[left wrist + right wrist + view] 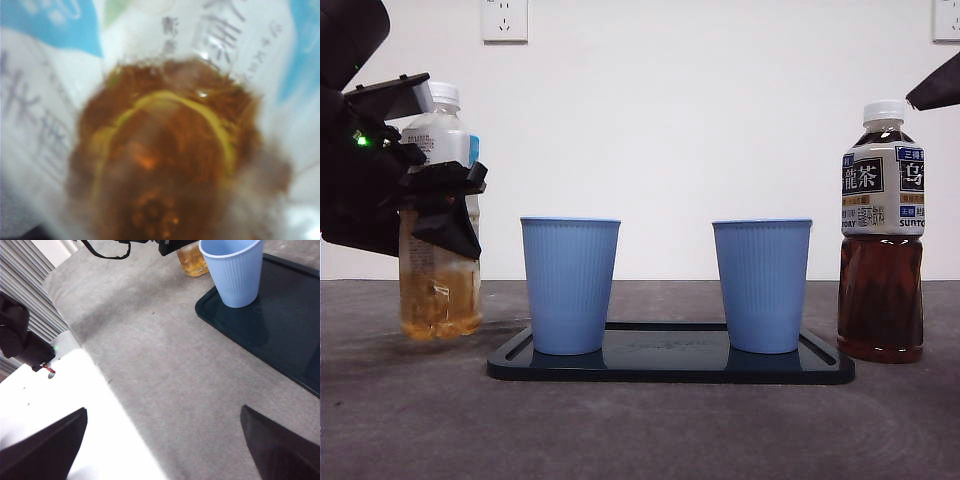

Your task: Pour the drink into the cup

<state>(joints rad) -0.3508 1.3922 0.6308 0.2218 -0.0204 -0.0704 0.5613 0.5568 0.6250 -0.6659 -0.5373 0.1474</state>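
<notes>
A clear bottle of amber drink point(440, 290) with a white cap stands on the grey table at the left. My left gripper point(445, 210) is around its middle; the left wrist view is filled by the blurred bottle point(160, 150). Two blue cups stand on a dark tray point(670, 365), one on the left point(569, 285) and one on the right point(761, 285). My right gripper point(163, 412) is open and empty, high above the table, and shows as a black tip point(935, 85) in the front view. The right wrist view shows the left cup point(235, 270), the tray point(280, 325) and the amber bottle point(192, 260).
A bottle of dark tea point(882, 240) with a white cap stands to the right of the tray. A white panel point(75, 430) borders the grey table below the right gripper. The left arm's body point(355, 190) fills the left edge.
</notes>
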